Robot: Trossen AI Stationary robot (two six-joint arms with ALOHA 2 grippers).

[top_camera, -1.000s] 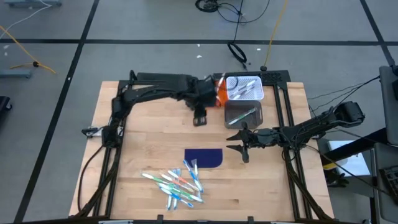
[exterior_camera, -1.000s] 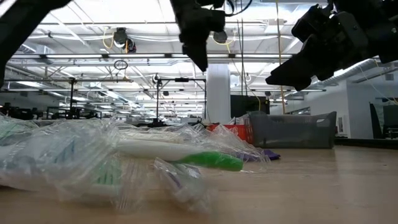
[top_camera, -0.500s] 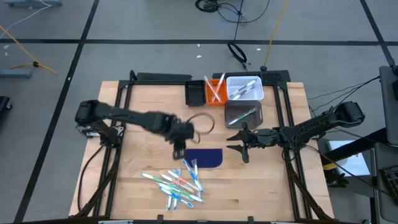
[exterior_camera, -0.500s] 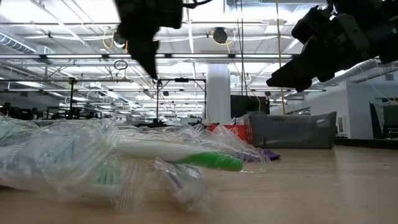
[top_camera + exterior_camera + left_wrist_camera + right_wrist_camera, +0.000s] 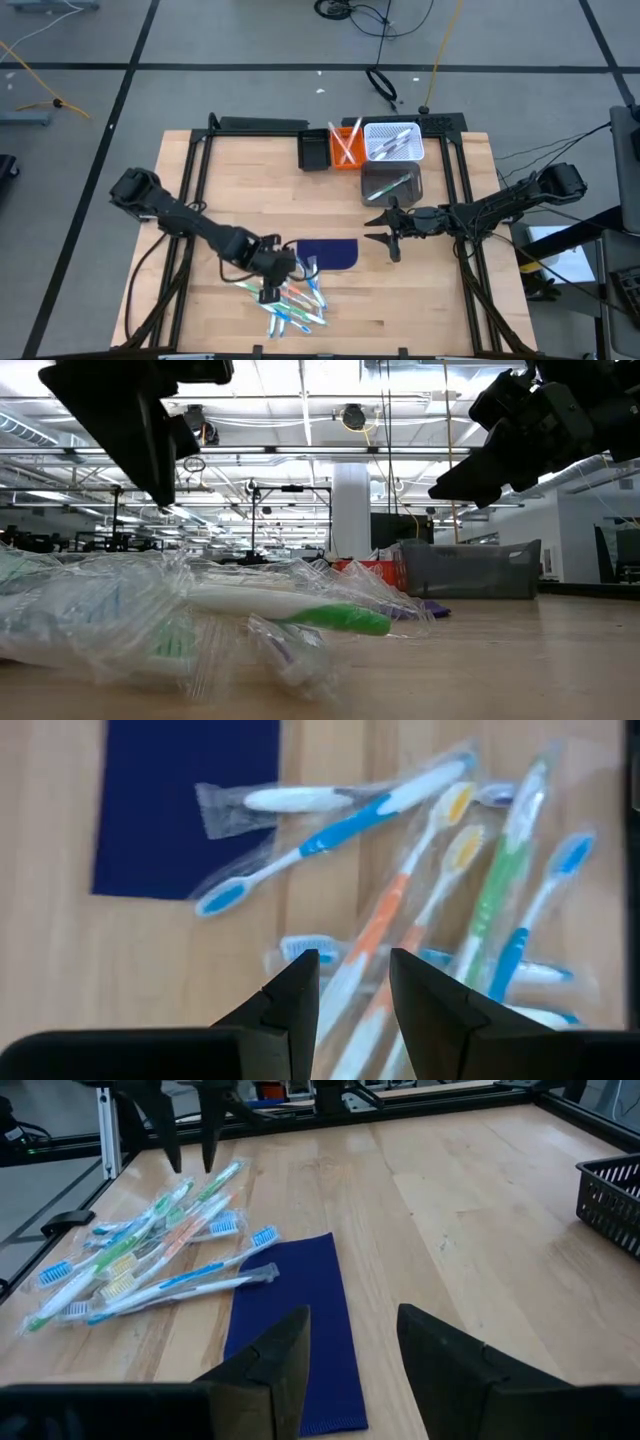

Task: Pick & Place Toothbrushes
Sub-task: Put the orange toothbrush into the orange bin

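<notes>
Several wrapped toothbrushes (image 5: 292, 297) in blue, white, green and orange lie in a loose pile on the wooden table near its front edge, beside a dark blue mat (image 5: 328, 253). My left gripper (image 5: 270, 292) hangs open just above the pile, pointing steeply down; its fingers (image 5: 352, 965) stand over the orange and white brushes (image 5: 400, 920) with nothing between them. My right gripper (image 5: 385, 232) waits open, nearly level, right of the mat, and sees the pile (image 5: 150, 1250) and the left gripper (image 5: 190, 1140).
At the far side stand an orange bin (image 5: 345, 147), a white mesh bin (image 5: 392, 141) and a dark grey bin (image 5: 391, 183), each holding some toothbrushes, plus a dark tray (image 5: 313, 150). Black frame rails run along the table's left and right sides.
My left gripper has swung from beside the orange bin at the far side toward the table's near edge and down, ending just above the toothbrush pile. The pile and mat have not moved.
</notes>
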